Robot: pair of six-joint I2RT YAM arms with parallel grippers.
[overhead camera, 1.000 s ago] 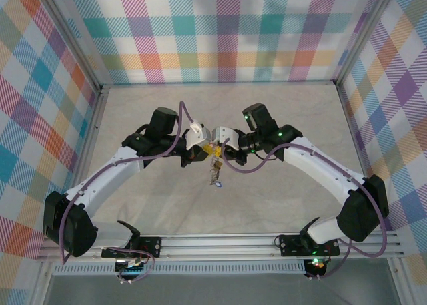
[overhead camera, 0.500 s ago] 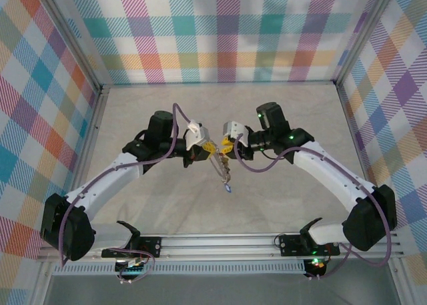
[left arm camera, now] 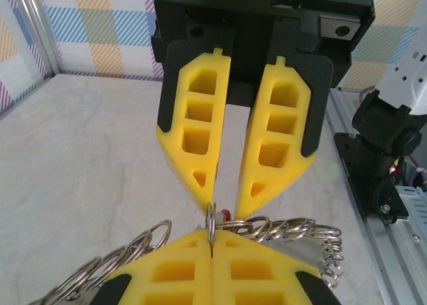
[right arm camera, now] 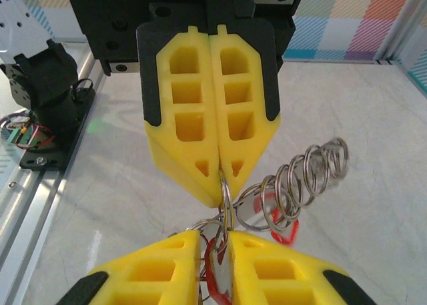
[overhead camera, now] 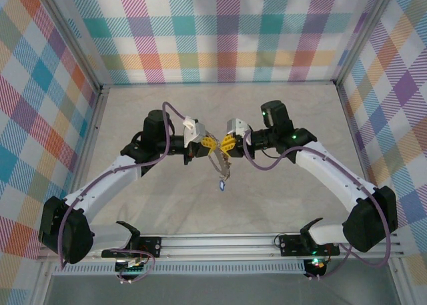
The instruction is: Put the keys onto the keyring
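Grey wire of the keyring (left arm camera: 211, 219) is standing edge-on, lifted off the table (left arm camera: 80, 138) at mid-workspace, right betw. the two grippers. From above it is showing as a thin arc (overhead camera: 215, 162) w/ the keys (overhead camera: 221, 180) dangling off its low end. A chain of small rings (right arm camera: 308, 168) is trailing out to one side, and a red tag (right arm camera: 288, 233) is hanging just beside it.

Left gripper (left arm camera: 211, 241) is clamping the ring, pads pressed flat together w/ the wire pinched at the very tips. Right gripper (left arm camera: 223, 201) is facing it tip-to-tip w/ jaws narrowly apart; the wire is sitting by one fingertip, not squeezed.

Step in hand, as I read it: feeding keys round the ring while one side is acting as anchor. To do it well:

- Left is holding at the tip edge only, so grip margin looks thin. Avoid sideways tugs; pull along the wire, not across it.
- Right should be closing on the ring or a small ring only once the wire is centred betw. its pads, approx. mid-pad, not at the corner.
- Small rings are bunching near the pinch pt. and could snag or jam under a pad, so slide slowly and watch the red tag near the right fingers (right arm camera: 257, 255).
- Ring is thin and springy, prob. twisting if both sides grip off-axis; aim for tips aligned and level.
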